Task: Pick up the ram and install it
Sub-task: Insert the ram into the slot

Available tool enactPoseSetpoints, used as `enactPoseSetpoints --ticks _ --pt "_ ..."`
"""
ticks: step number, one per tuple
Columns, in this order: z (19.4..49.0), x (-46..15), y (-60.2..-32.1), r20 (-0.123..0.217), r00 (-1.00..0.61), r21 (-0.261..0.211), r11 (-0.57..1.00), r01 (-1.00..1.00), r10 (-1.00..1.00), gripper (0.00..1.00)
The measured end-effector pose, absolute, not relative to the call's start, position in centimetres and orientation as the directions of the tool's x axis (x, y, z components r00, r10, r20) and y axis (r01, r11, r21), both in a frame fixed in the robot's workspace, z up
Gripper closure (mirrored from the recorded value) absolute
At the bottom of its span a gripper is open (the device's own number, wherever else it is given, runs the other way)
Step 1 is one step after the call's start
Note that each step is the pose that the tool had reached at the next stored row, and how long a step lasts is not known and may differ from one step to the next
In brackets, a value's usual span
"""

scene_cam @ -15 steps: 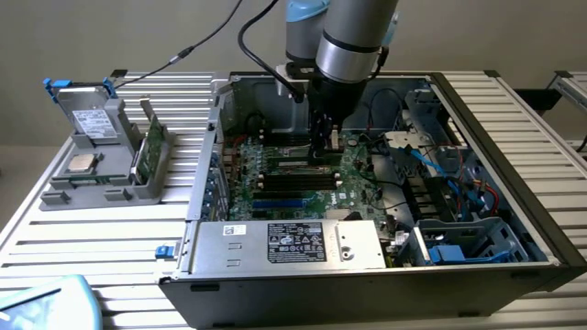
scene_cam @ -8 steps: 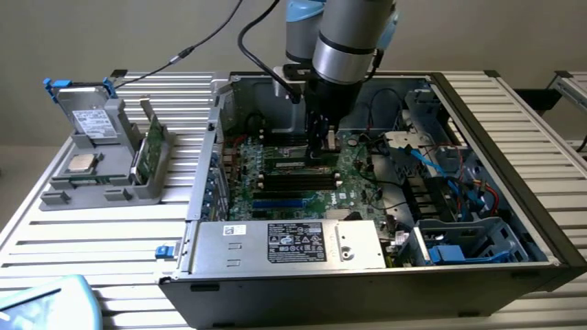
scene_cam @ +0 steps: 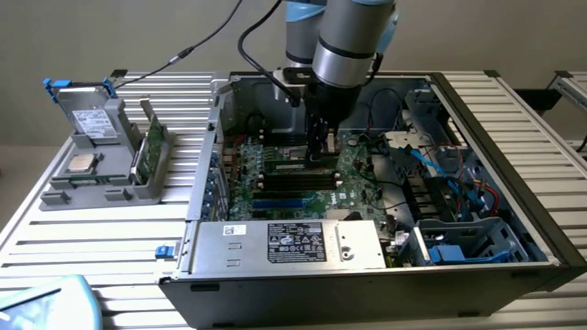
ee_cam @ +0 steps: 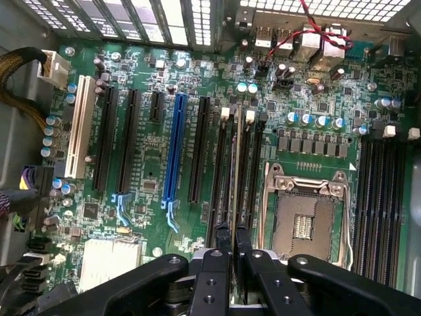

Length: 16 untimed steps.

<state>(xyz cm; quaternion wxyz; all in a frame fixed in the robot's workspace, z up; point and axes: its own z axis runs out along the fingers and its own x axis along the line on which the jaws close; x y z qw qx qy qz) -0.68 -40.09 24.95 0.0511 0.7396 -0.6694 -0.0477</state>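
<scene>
One ram (ee_cam: 234, 184) | thin dark strip, edge-on | gripper (ee_cam: 231, 232) clamped on it | above black motherboard slots (ee_cam: 252, 171)

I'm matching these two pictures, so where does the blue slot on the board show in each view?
Exterior view: blue slot on the board, just behind the silver power box.
Wrist view: blue slot between black slots, a few slots from the gripper.
Shared landmark: the gripper over the memory slots.

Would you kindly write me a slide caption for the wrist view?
Fingers hold the ram edge-on over the black memory slots, beside the processor socket on the green motherboard.
</scene>
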Motion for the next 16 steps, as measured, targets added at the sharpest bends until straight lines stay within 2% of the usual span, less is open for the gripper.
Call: enactPoseSetpoints --ticks 16 --pt "23.6 -0.6 -41.2 -0.004 0.067 0.155 -0.067 -0.986 -0.998 0.86"
